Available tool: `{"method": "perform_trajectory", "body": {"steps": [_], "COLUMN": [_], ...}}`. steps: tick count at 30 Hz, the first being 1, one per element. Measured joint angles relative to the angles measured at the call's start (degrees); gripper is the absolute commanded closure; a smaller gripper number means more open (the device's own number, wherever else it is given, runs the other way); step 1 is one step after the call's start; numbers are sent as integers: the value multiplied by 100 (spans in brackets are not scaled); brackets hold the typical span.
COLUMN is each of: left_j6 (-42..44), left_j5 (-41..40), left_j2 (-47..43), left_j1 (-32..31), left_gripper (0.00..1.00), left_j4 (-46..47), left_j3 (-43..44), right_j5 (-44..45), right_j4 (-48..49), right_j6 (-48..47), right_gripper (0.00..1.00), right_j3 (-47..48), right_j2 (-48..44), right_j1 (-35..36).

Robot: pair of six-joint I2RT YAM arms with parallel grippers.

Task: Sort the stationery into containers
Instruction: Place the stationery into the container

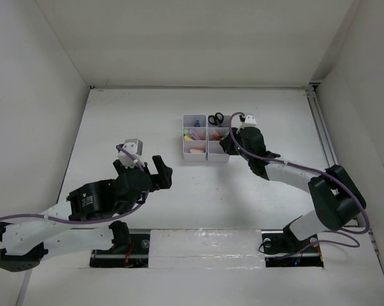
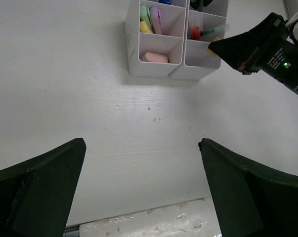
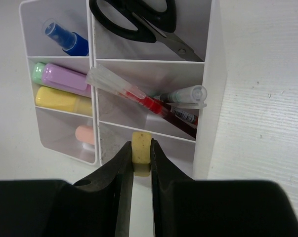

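Holding tan eraser cube [image 3: 141, 142] clamped in right gripper [image 3: 140, 154], over organiser [image 3: 211, 98] near wall. Organiser's near-right compartment lies just ahead, below. Right arm nearer. Left gripper [image 2: 141, 143] fingers apart, empty, well short of organiser.

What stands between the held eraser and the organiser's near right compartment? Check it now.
Nothing visible does. The right gripper holds the eraser just over the near right compartment, which looks bare. The red pens lie in the compartment behind it.
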Motion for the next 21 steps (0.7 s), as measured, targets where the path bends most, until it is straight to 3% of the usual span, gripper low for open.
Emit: {"method": "perform_trajectory", "body": {"steps": [6,13,18,21], "left_j6": [57,85,87,92], "left_j5": [20,22,22,24], "left_j2": [0,-87,-170,-173], "left_j1": [0,0,0,0], "left_gripper": [0,0,0,0], "left_j4": [13,42,44,44], "left_j3": [-13,-15,-15,-15], "right_j5": [-4,-57,-83,-92], "right_j4": [0,0,0,0], "right_j6": [2,4,9,15], "right_gripper": [89,71,52,47], "right_j3": [0,0,0,0], "right_j2": [70,127,127,127], "right_j1": [-26,-26,-26,-26]}}
